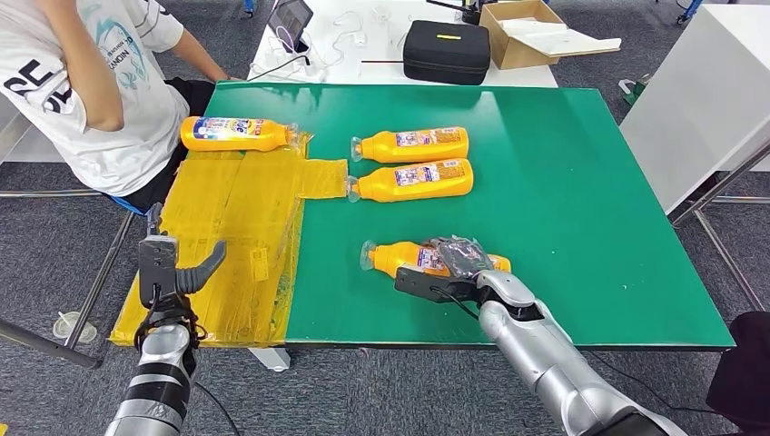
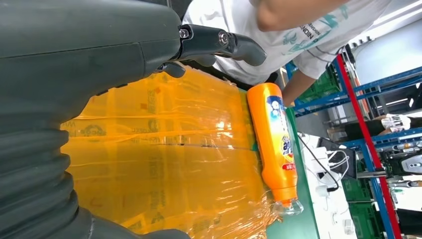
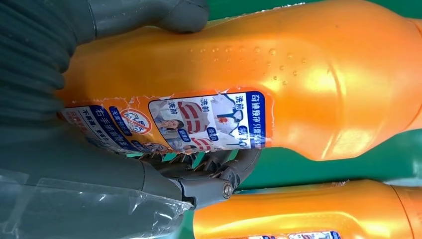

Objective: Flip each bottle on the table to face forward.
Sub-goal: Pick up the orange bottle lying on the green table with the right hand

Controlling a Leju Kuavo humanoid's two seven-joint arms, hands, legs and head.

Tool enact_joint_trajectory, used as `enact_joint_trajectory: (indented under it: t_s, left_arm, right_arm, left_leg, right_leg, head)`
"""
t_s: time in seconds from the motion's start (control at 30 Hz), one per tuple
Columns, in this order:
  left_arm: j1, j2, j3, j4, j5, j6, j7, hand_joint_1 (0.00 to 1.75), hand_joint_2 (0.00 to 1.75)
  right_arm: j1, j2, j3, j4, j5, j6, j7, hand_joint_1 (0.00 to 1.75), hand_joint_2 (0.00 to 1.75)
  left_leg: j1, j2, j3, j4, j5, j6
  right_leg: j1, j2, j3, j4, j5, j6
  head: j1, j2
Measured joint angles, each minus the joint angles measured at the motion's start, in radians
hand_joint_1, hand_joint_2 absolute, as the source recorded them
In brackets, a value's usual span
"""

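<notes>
Green table (image 1: 563, 182) — largest item, with a yellow taped sheet (image 1: 236, 236) covering its near-left part. A person in a white shirt (image 1: 100, 82) sits at the far-left corner. Beyond the far edge, on a white surface: a black case (image 1: 447, 50) and an open cardboard box (image 1: 527, 32).

Four orange bottles, all lying on their sides. One bottle (image 1: 238, 133) rests at the far edge of the yellow sheet, cap toward table centre, bold blue label up. Two more lie side by side mid-table, the farther (image 1: 410, 144) and the nearer (image 1: 410, 180), caps to the left, small-print labels up. The fourth, the near bottle (image 1: 409, 258), lies close to the front edge.

Right hand (image 1: 454, 268) is wrapped around the near bottle's body, thumb on one side and darker fingers on the other. The right wrist view confirms the hold; the label under the fingers is the small-print instruction panel, so I judge this to be the back face, still to be turned.

Left hand (image 1: 168, 268) hovers beside the sheet's left edge, fingers apart, holding nothing.

Step in hand, as I read it: pick the near bottle up off the table. To do it well, keep the hold on the broad body rather than the tapered neck, and lift only slightly so it clears the table. Risk — the smooth plastic may slip under the fingers.
</notes>
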Motion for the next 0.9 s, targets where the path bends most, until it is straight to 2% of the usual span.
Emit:
enact_joint_trajectory:
  t_s: [0.33,0.4,0.47,0.57,0.63,0.73,0.9]
  left_arm:
    - [0.001,-0.007,0.0,0.001,0.011,0.001,0.0,0.0,1.75]
    - [0.003,-0.009,0.0,0.0,0.015,-0.005,0.0,0.0,1.75]
    - [0.009,-0.013,-0.001,-0.004,0.029,-0.029,0.003,0.0,1.75]
    - [0.027,-0.027,-0.013,-0.025,0.075,-0.112,0.027,0.0,1.75]
    - [0.04,-0.037,-0.033,-0.047,0.115,-0.188,0.052,0.0,1.75]
    - [0.053,-0.047,-0.073,-0.081,0.184,-0.301,0.09,0.0,1.75]
    - [0.07,-0.049,-0.158,-0.149,0.326,-0.502,0.142,0.0,1.75]
  right_arm:
    - [0.072,0.013,-0.053,-0.082,-0.071,-0.128,-0.04,1.75,1.75]
    - [0.106,0.027,-0.081,-0.119,-0.091,-0.203,-0.082,1.75,1.75]
    - [0.153,0.058,-0.124,-0.184,-0.102,-0.33,-0.145,1.75,1.75]
    - [0.212,0.111,-0.2,-0.305,-0.105,-0.55,-0.249,1.75,1.75]
    - [0.242,0.142,-0.251,-0.382,-0.114,-0.649,-0.308,1.75,1.75]
    - [0.277,0.177,-0.325,-0.464,-0.128,-0.708,-0.392,1.75,1.75]
    - [0.314,0.245,-0.461,-0.518,-0.115,-0.716,-0.555,1.75,1.75]
  left_leg:
    - [0.0,0.0,0.0,0.0,0.0,0.0]
    - [0.0,0.0,-0.001,0.0,0.0,0.0]
    - [0.0,0.0,-0.002,0.0,0.0,0.0]
    - [0.0,-0.001,-0.003,0.0,0.0,0.0]
    - [0.0,-0.001,-0.004,0.0,0.0,0.0]
    - [-0.001,-0.001,-0.005,0.0,0.0,0.0]
    - [-0.001,-0.001,-0.005,0.0,0.0,0.0]
  right_leg:
    - [0.0,0.0,0.0,0.0,0.0,0.0]
    - [0.0,0.0,0.0,0.0,0.0,0.0]
    - [0.0,0.0,-0.001,0.0,0.0,0.0]
    - [0.0,0.0,-0.003,0.0,0.0,0.0]
    - [0.0,-0.001,-0.003,0.0,0.0,0.0]
    - [-0.001,-0.001,-0.004,0.0,0.0,0.0]
    - [-0.002,-0.001,-0.004,0.0,0.0,0.001]
  head:
    - [0.0,0.0]
    - [0.0,0.0]
    - [-0.001,0.0]
    - [-0.001,0.0]
    - [0.0,0.0]
    - [0.0,0.0]
    - [0.0,0.0]
